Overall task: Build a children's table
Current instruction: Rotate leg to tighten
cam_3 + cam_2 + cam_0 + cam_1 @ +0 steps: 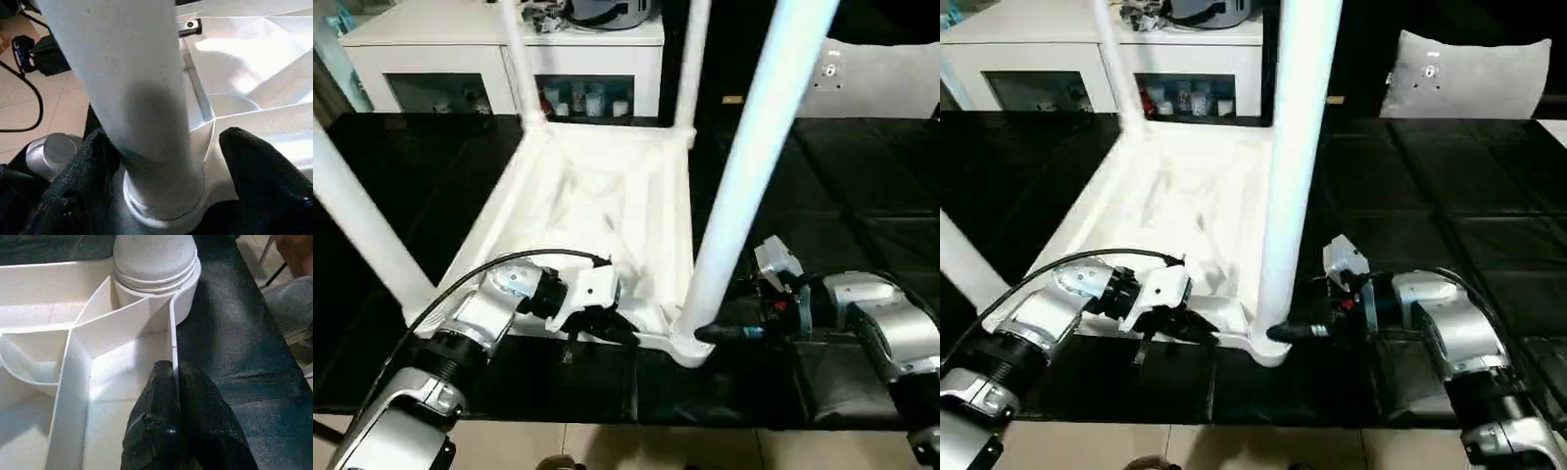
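Observation:
The children's table lies upside down on the black work table, its ribbed white underside facing up. Legs stand in its corner sockets: a near right leg, a near left leg and two far legs. My left gripper is at the top's front rim near the right corner. The left wrist view shows its fingers pinched on the thin rim wall. My right gripper straddles the foot of the near right leg. One finger stands clear of the leg, so the gripper is open.
The black work table stretches to both sides, and its front edge lies just below my forearms. A white cabinet with glass doors stands behind it. A grey pillow lies at the back right. Tiled floor shows past the table's edge.

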